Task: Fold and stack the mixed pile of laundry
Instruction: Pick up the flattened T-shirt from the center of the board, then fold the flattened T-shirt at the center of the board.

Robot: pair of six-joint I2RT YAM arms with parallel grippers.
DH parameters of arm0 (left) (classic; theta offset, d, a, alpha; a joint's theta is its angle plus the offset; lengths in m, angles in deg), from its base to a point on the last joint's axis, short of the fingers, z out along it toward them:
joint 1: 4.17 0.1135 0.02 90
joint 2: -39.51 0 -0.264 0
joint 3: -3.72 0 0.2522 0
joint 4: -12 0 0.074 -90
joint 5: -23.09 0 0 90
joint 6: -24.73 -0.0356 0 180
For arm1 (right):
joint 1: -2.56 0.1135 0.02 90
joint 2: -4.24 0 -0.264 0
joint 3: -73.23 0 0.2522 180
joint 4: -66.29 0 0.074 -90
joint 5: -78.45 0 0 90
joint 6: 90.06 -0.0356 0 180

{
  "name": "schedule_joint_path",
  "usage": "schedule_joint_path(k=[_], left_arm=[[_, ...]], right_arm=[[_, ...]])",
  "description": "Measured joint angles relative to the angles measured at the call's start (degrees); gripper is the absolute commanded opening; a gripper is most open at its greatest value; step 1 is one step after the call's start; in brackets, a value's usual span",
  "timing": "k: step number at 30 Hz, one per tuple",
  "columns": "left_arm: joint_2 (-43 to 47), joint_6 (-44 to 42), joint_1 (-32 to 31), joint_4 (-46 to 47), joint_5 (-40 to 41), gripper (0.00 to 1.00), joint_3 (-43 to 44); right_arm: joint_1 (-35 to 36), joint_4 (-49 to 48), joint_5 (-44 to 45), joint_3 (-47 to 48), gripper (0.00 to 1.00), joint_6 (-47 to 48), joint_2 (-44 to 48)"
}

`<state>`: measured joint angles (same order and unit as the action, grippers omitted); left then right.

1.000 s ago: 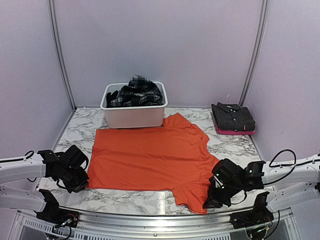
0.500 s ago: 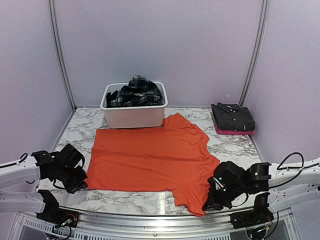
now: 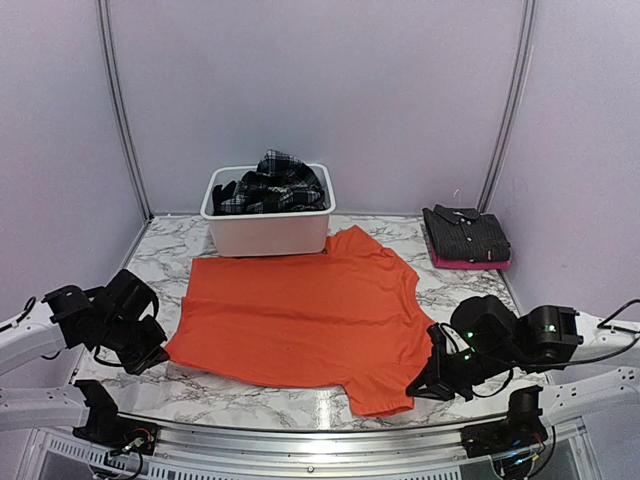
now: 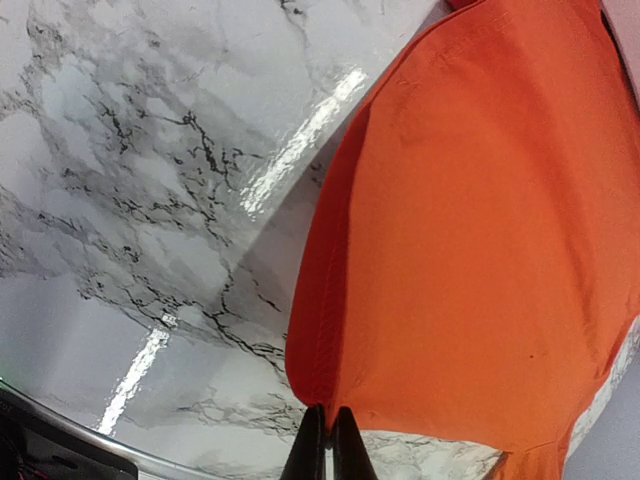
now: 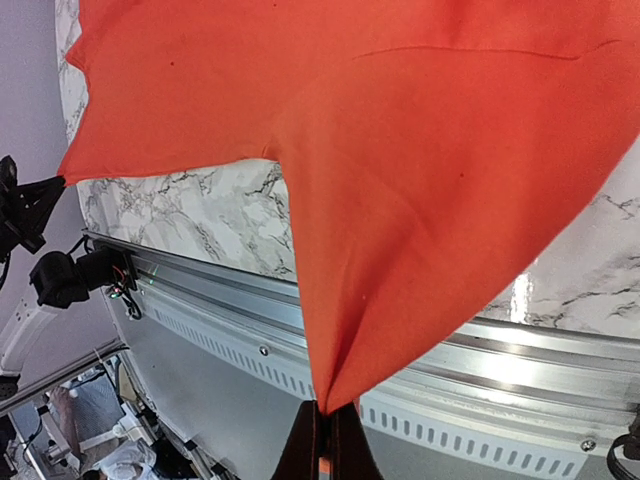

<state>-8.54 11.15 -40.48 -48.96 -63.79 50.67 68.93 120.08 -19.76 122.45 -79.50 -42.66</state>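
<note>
your left fingers clamped on shirt corner | your right fingers clamped on another, raised above worktop

Light: bright, even, from overhead.
Glare: white streaks on the marble table — strongest in my left wrist view.
Shadow: soft grey beside the orange T-shirt edge.
Focus: sharp.

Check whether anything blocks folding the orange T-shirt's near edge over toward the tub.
Nothing visible does. The left gripper and right gripper, jaws shut, hold the near edge of the orange T-shirt. Its top is bare, the white tub stands beyond its far edge, and the folded stack lies apart at far right.
</note>
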Motion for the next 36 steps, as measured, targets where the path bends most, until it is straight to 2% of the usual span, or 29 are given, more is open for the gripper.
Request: schedule_joint_path(k=[6, 13, 25, 36], left_arm=[[-1.81, 0.26, 0.07, -0.90, 1.55, 0.00, 3.74], [-7.69, -0.39, 1.18, -0.90, 2.56, 0.00, 6.10], [-14.16, -4.68, 5.77, 0.33, 2.93, 0.00, 10.19], [-21.07, -8.46, 9.22, 4.02, 2.45, 0.00, 11.78]], right_arm=[[-1.42, 2.84, 3.76, 2.93, 0.00, -0.39, 0.90], [-12.04, 3.37, 4.44, 5.01, 0.00, 3.65, -0.39], [-26.84, 2.32, 0.50, 15.15, 0.00, 17.88, -13.64], [-34.18, 1.81, -3.87, 26.40, 0.00, 30.69, -28.81]])
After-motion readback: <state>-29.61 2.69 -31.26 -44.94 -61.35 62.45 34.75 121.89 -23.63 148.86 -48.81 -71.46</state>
